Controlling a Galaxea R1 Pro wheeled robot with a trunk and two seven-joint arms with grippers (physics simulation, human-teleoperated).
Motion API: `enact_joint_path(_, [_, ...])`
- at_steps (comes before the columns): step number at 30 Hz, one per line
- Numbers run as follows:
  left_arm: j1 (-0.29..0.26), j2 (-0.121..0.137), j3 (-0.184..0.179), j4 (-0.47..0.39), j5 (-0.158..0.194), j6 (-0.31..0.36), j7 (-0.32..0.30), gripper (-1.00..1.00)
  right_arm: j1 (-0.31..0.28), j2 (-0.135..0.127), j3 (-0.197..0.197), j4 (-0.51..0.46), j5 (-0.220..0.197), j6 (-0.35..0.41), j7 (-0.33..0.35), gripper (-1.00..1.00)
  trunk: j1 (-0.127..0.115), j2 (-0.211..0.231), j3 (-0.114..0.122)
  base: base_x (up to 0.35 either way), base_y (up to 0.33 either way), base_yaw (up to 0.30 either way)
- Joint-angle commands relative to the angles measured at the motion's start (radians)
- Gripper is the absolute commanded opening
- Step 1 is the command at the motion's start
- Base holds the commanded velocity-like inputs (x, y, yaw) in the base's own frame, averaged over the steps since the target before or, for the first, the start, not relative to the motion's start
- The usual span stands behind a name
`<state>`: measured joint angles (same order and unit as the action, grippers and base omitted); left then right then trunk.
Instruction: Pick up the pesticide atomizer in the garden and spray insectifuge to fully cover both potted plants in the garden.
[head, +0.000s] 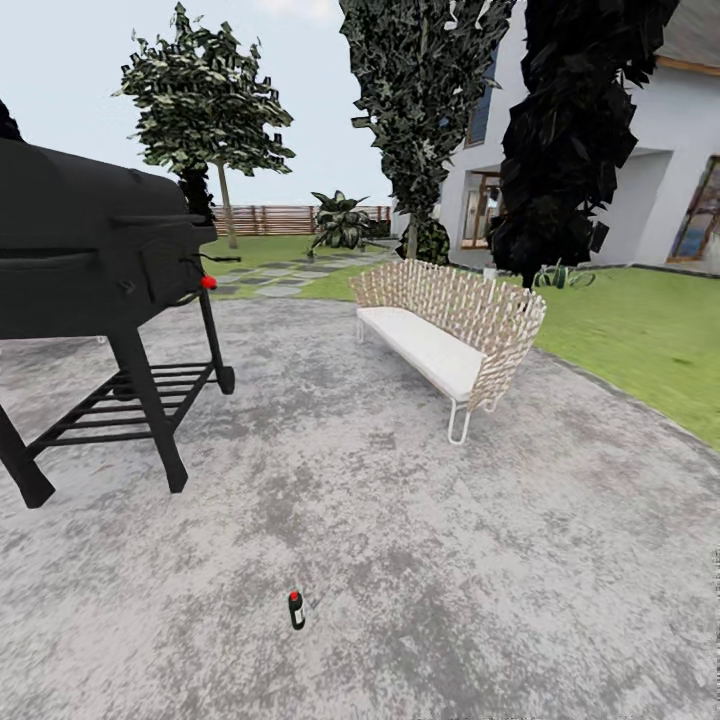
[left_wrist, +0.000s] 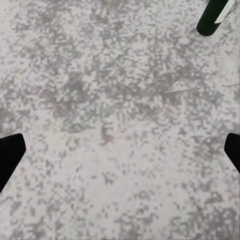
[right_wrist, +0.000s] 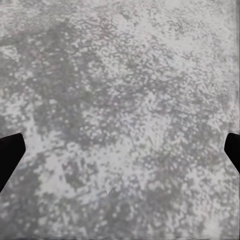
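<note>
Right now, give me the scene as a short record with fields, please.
ground: grey mottled paving
atomizer: small dark bottle with red cap, upright on the paving, nothing holding it
grill: black, on legs
bench: white woven sofa
left pincer: open over the paving
right pincer: open over the paving
potted plants: cannot tell

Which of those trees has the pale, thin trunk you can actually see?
The small leafy green tree behind the black barbecue grill. Its slim pale trunk shows bare below the crown, while the two tall dark trees by the white house are foliage nearly to the ground.
</note>
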<state>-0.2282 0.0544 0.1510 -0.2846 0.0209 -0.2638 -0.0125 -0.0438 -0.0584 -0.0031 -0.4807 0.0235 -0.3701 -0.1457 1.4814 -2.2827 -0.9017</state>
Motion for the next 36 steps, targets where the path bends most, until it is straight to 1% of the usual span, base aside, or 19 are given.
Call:
enact_joint_path(1, [0.000,0.000,0.001,0.001,0.002,-0.003,-0.001,1.00,-0.001,0.000,0.000,0.001,0.003,-0.003,-0.003,1.00,0.000,0.000,-0.001,0.000,0.302,-0.300])
enact_joint_path(13, [-0.001,0.001,0.002,-0.001,0.002,-0.003,-0.001,1.00,-0.001,0.000,-0.001,0.001,0.003,-0.003,-0.003,1.00,0.000,0.000,-0.001,0.000,0.300,-0.300])
enact_joint_path(17, [-0.005,0.000,0.000,-0.014,-0.005,-0.001,-0.002,1.00,-0.001,0.000,0.000,0.001,0.003,-0.003,-0.004,1.00,0.000,0.000,-0.001,0.000,0.140,-0.165])
enact_joint_path(19, [-0.006,0.001,0.000,-0.016,-0.020,0.000,-0.002,1.00,-0.001,0.000,0.000,0.001,0.003,-0.003,-0.004,1.00,0.000,0.000,-0.001,0.000,0.038,-0.045])
enact_joint_path(21, [-0.014,-0.001,0.002,-0.024,-0.065,0.001,-0.002,1.00,-0.001,0.001,0.000,-0.006,0.001,-0.003,-0.005,1.00,0.000,0.000,-0.001,0.000,0.014,-0.017])
enact_joint_path(22, [-0.029,-0.005,0.002,-0.047,-0.100,0.002,-0.003,1.00,-0.001,0.001,0.000,-0.016,0.001,-0.003,-0.006,1.00,0.000,0.000,-0.001,0.000,0.006,-0.007])
enact_joint_path(24, [-0.063,-0.010,0.002,-0.080,-0.150,0.007,-0.005,1.00,-0.007,-0.001,0.000,-0.047,0.000,-0.003,-0.006,1.00,0.000,0.000,-0.001,0.000,0.003,-0.003])
enact_joint_path(25, [-0.095,-0.014,0.002,-0.095,-0.182,0.011,-0.006,1.00,-0.022,-0.002,0.000,-0.092,0.000,-0.002,-0.006,1.00,0.000,0.000,-0.001,0.000,0.001,-0.001])
enact_joint_path(26, [-0.107,-0.016,0.002,-0.098,-0.189,0.012,-0.006,1.00,-0.028,-0.002,-0.001,-0.109,0.001,-0.002,-0.006,1.00,0.000,0.000,-0.001,0.000,0.001,-0.001])
enact_joint_path(27, [-0.133,-0.020,0.002,-0.101,-0.201,0.013,-0.007,1.00,-0.043,-0.002,-0.001,-0.143,0.001,-0.002,-0.006,1.00,0.000,0.000,-0.001,0.000,0.000,0.000])
enact_joint_path(29, [-0.175,-0.028,0.002,-0.104,-0.214,0.015,-0.008,1.00,-0.074,-0.003,-0.001,-0.199,0.001,-0.001,-0.007,1.00,0.000,0.000,-0.001,0.000,0.000,0.000])
enact_joint_path(30, [-0.185,-0.030,0.002,-0.105,-0.215,0.016,-0.009,1.00,-0.083,-0.003,-0.001,-0.209,0.001,0.000,-0.007,1.00,0.000,0.000,-0.001,0.000,0.000,0.000])
enact_joint_path(32, [-0.229,-0.037,0.001,-0.105,-0.220,0.026,-0.021,1.00,-0.135,-0.003,-0.001,-0.246,0.001,0.002,-0.008,1.00,0.000,0.000,-0.001,0.000,0.000,0.000])
enact_joint_path(33, [-0.255,-0.038,0.001,-0.101,-0.220,0.037,-0.036,1.00,-0.164,-0.003,-0.001,-0.258,0.001,0.004,-0.009,1.00,0.000,0.000,-0.001,0.000,0.000,0.000])
enact_joint_path(36, [-0.277,-0.038,0.002,-0.096,-0.221,0.053,-0.058,1.00,-0.191,-0.003,-0.002,-0.267,0.000,0.007,-0.009,1.00,0.000,0.000,-0.001,0.000,0.000,0.000])
